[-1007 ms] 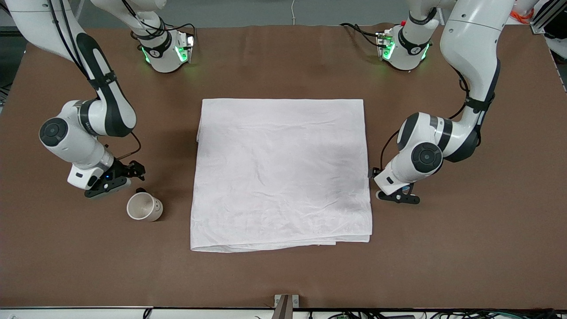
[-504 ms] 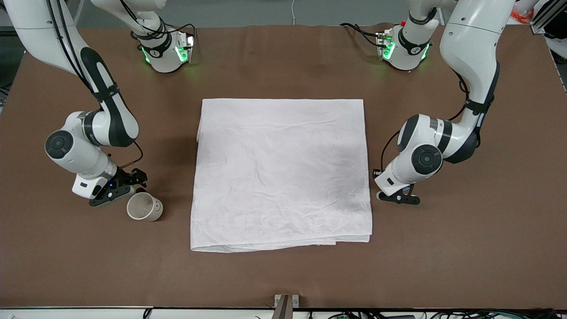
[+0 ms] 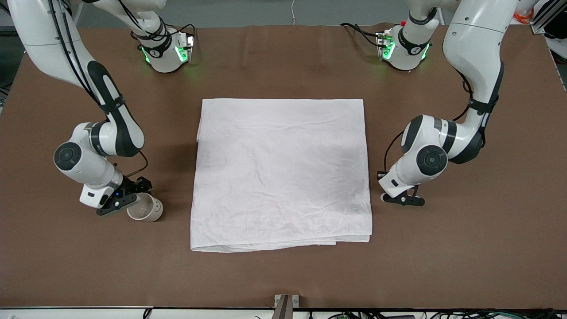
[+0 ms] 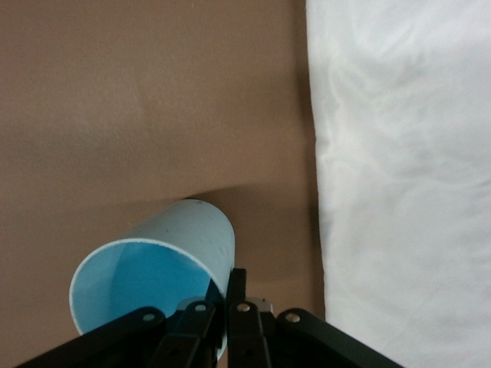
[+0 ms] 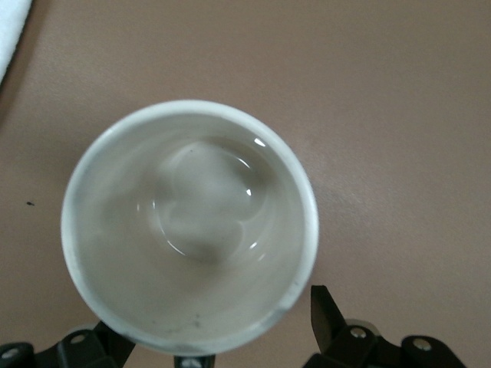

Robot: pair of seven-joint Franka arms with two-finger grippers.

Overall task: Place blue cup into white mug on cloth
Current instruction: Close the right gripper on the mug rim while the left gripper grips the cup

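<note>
The white mug (image 3: 148, 209) stands upright on the brown table, off the cloth (image 3: 281, 173), toward the right arm's end. My right gripper (image 3: 132, 200) is low over the mug's rim and open; in the right wrist view (image 5: 219, 320) one of its fingers (image 5: 326, 314) stands on each side of the mug (image 5: 188, 226). My left gripper (image 3: 392, 198) is low beside the cloth's edge at the left arm's end. In the left wrist view (image 4: 226, 290) it is shut on the wall of the blue cup (image 4: 157, 268). The arm hides most of the cup in the front view.
The cloth's edge (image 4: 399, 192) lies close beside the blue cup. A corner of the cloth (image 5: 9, 23) shows in the right wrist view. The two arm bases (image 3: 166, 51) stand along the table edge farthest from the front camera. Bare brown table (image 3: 465, 248) surrounds the cloth.
My right gripper has come down and toward the front camera until it reaches the white mug's rim. My left gripper has shifted slightly toward the front camera and away from the cloth.
</note>
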